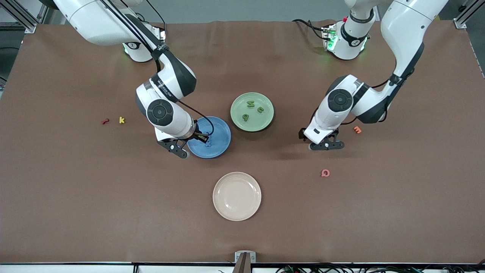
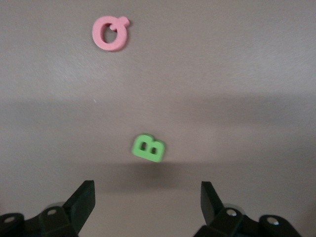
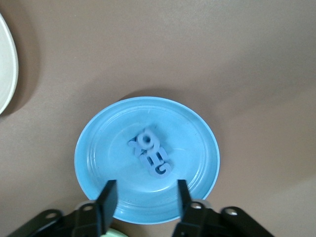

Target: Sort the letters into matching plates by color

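The blue plate holds a small pile of blue letters near its middle. My right gripper hangs well above that plate's rim, open, with nothing between its fingers. Three green letters lie in the pale green plate. One green letter B lies on the table just ahead of my left gripper, which is open and empty. In the front view the left gripper hovers low over the table toward the left arm's end, and it hides the B.
A cream-beige plate sits nearer the front camera than the other two. A pink Q and an orange piece lie near the left gripper. A red piece and a yellow k lie toward the right arm's end.
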